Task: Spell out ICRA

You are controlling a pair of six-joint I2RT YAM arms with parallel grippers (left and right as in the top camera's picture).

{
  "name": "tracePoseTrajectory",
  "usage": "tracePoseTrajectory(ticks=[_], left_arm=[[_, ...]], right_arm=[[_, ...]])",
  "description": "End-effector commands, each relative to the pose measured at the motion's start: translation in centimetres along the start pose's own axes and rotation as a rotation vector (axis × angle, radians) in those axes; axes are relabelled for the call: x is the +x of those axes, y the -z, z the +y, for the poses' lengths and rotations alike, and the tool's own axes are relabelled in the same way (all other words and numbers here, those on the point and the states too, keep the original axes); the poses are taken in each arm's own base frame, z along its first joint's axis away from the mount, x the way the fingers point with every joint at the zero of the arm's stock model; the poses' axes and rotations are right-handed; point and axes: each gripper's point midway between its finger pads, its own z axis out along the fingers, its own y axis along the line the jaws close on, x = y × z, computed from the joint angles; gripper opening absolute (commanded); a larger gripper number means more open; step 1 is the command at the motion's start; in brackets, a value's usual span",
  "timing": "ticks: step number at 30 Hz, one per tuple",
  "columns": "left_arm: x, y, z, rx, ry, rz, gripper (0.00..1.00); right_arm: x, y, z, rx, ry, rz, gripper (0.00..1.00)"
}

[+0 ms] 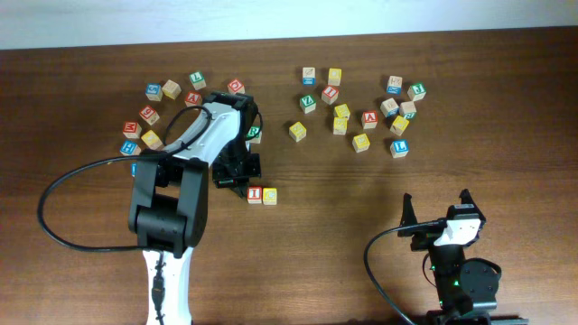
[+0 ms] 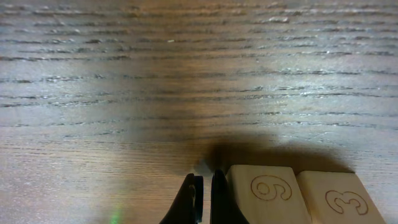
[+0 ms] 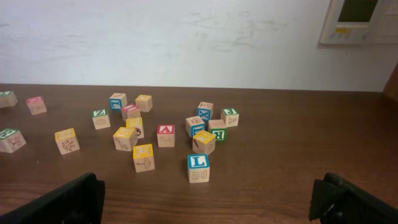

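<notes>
Watching from overhead, I count two arms (image 1: 167, 203) and roughly twenty-eight letter blocks (image 1: 369, 118): two just right of the left gripper (image 1: 241, 183), about eleven behind it, fifteen farther right.

a: what colour is the left arm (image 1: 194, 135)?
b: white shells on the long links, bulky black housings at the joints. a thin black left cable (image 1: 42, 203) loops off its side.
a: and the right arm (image 1: 461, 271)?
b: mostly black, with a white block up top, a small green light (image 1: 454, 282) and a black right cable (image 1: 367, 262).
a: the tips?
b: left fingers (image 2: 189, 202) dark and slim, right fingers (image 3: 62, 202) black and blocky.
</notes>
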Motion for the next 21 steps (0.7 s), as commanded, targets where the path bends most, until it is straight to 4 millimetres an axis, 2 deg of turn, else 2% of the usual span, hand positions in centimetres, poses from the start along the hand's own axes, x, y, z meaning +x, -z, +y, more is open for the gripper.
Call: tracePoseTrajectory(ticks=[1,15,19,21], left_arm=[[0.3,-0.5,0.0,0.008,-0.012,0.023,0.00],[0.2,-0.5,-0.4,0.017,-0.018,0.018,0.00],[-0.1,-0.4,1.0,-0.028,-0.002,0.008,0.00],[-0.5,0.3,2.5,-0.037,0.033,0.008,0.00]], right_arm=[[0.3,0.0,-0.3,0.015,0.002,0.006,0.98],[0.3,0.0,-0.3,0.015,0.001,0.006,0.98],[0.3,0.0,-0.3,0.015,0.001,0.006,0.98],[0.3,0.0,-0.3,0.015,0.001,0.006,0.98]])
